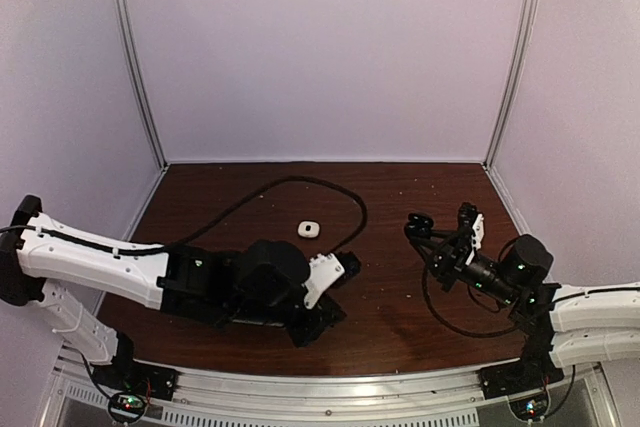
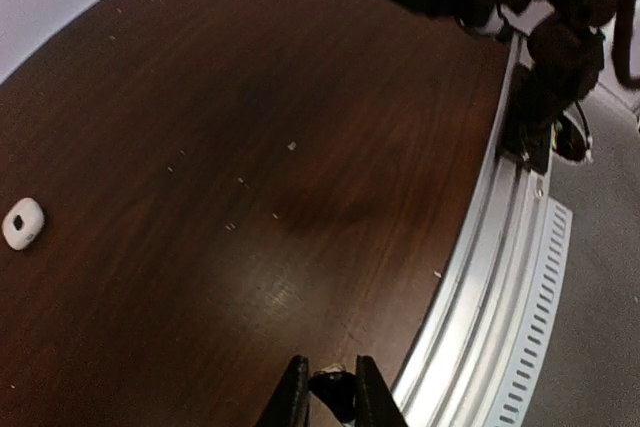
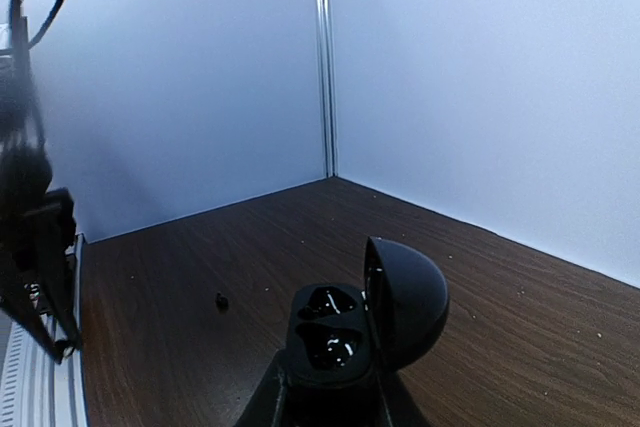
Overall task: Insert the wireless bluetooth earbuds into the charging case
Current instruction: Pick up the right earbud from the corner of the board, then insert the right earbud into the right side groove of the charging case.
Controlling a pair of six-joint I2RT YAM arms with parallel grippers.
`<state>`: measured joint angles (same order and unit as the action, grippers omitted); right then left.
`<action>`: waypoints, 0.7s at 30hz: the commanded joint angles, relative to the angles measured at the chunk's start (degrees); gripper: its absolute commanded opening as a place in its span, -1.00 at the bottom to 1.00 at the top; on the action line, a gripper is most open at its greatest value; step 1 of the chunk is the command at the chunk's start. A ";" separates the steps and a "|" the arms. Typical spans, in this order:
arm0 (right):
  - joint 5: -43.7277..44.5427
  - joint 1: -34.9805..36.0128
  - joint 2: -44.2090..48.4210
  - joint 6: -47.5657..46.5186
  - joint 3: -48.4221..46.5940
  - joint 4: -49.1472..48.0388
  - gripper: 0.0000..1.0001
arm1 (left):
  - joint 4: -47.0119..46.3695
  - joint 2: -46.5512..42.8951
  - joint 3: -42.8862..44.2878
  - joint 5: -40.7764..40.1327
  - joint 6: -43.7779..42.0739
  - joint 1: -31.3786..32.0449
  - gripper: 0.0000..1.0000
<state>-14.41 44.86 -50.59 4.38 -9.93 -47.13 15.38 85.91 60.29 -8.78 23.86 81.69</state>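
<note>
At the near edge of the table (image 1: 420, 182), on the left, the left gripper (image 2: 331, 367) is pressed together on a tiny dark piece (image 2: 335, 392), too small to identify. Farther back, near the middle, a white case (image 1: 309, 229) lies alone on the wood. To the right, the right gripper (image 3: 332, 402) clamps the black charging case (image 3: 328, 342) above the table, with its lid (image 3: 405, 302) swung open and both wells empty.
</note>
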 commanded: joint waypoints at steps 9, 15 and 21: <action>-13.89 4.34 -13.34 -11.62 -1.85 -23.70 -1.00 | -35.86 -15.65 -10.36 -11.17 -19.10 -2.24 -0.68; -14.30 7.93 -17.07 -15.92 -5.92 -22.25 -1.00 | -43.71 -13.39 -10.37 -7.49 -24.09 -2.20 -0.67; -14.16 9.84 -18.39 -17.46 -8.41 -19.73 -1.00 | -47.21 -10.93 -9.87 -4.77 -28.03 -2.23 -0.67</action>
<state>-27.66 53.78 -68.31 -11.16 -16.27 -67.11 -25.17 73.67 50.48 -16.03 0.30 79.24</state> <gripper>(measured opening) 0.215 0.167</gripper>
